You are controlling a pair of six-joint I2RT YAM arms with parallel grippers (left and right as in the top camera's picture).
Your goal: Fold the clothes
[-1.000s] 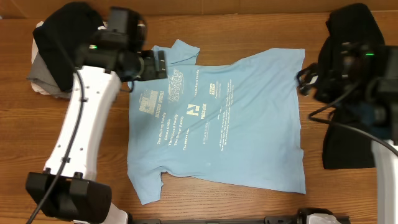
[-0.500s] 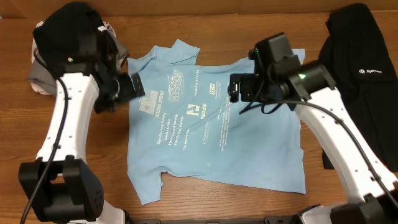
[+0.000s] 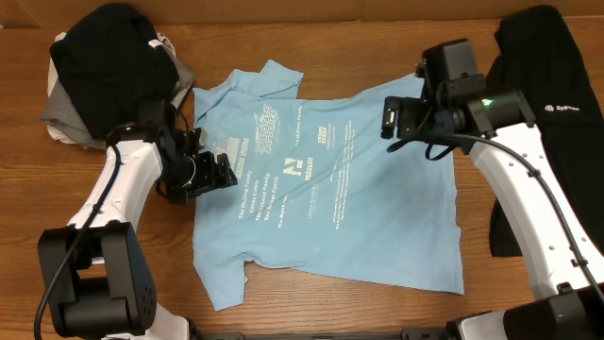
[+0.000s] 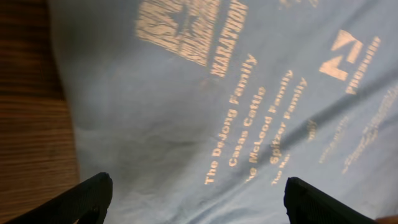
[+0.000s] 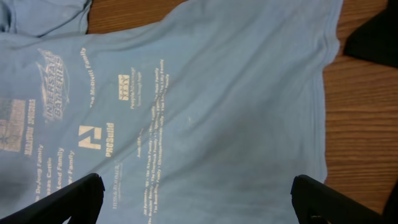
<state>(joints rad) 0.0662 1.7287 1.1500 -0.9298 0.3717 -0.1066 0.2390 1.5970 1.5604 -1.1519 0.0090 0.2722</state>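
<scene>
The light-blue T-shirt [image 3: 321, 198] with white print lies spread flat on the wooden table, one sleeve at the top left and one at the bottom left. My left gripper [image 3: 215, 170] hovers over the shirt's left edge, open, with only cloth [image 4: 186, 124] showing between its fingertips [image 4: 81, 199]. Open too, my right gripper [image 3: 396, 118] hangs over the shirt's upper right part, and the blue fabric [image 5: 217, 93] fills the space between its fingers [image 5: 336, 199]. A black garment [image 3: 538, 57] with a small white logo lies at the right.
A dark and grey pile of clothes [image 3: 104, 66] sits at the back left, near my left arm. The black garment's edge [image 5: 373, 31] shows at the top right of the right wrist view. Bare wood [image 4: 31, 124] lies left of the shirt.
My left gripper has slid toward the front along the shirt's left edge. My right arm swung in over the shirt, then shifted back to the right, near its upper right corner.
</scene>
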